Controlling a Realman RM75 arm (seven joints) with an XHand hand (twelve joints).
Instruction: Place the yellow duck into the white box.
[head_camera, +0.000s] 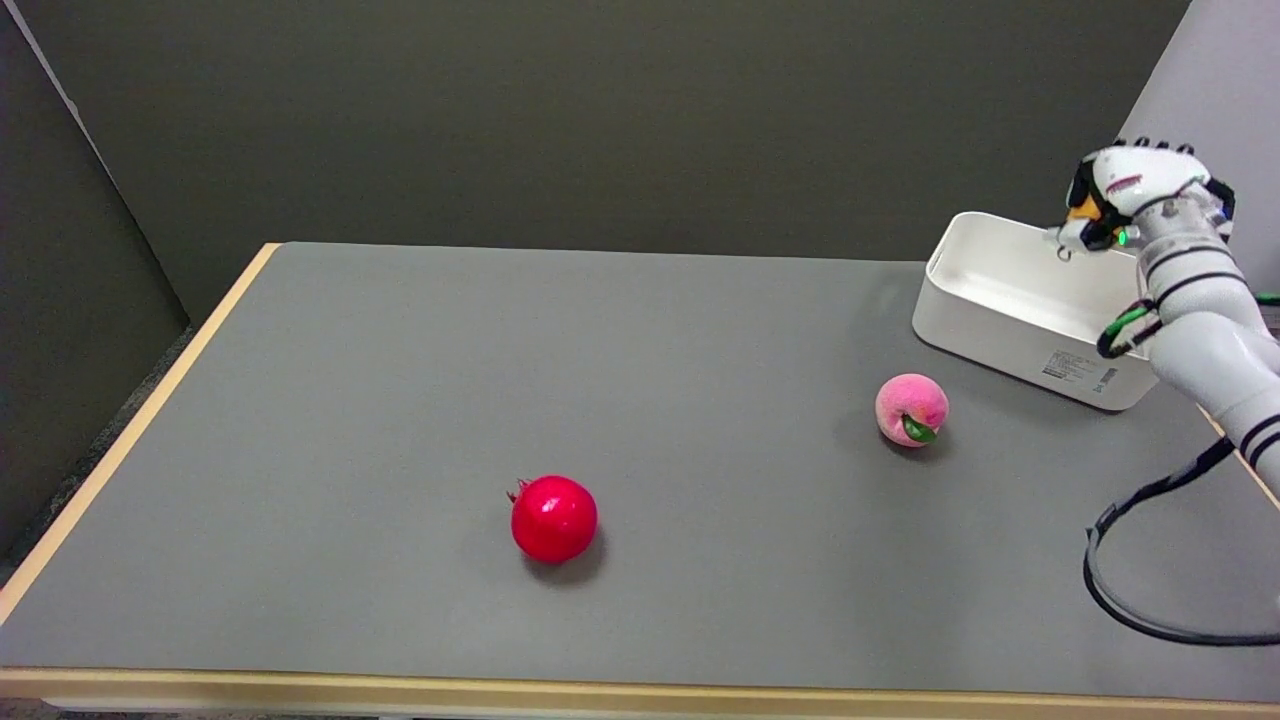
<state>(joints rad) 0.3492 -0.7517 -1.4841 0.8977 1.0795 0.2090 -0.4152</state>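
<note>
My right hand (1135, 195) hangs in the air over the far right part of the white box (985, 305), which stands at the table's right rear. The fingers are curled around something, and only a small orange-yellow patch of the duck (1081, 210) shows between them on the hand's left side. Most of the duck is hidden inside the grip. The part of the box's inside that I can see holds nothing.
A pink peach (911, 408) with a green leaf lies on the grey table just in front of the box. A red pomegranate (553, 517) sits near the table's middle front. A black cable (1130, 590) loops down from my right arm.
</note>
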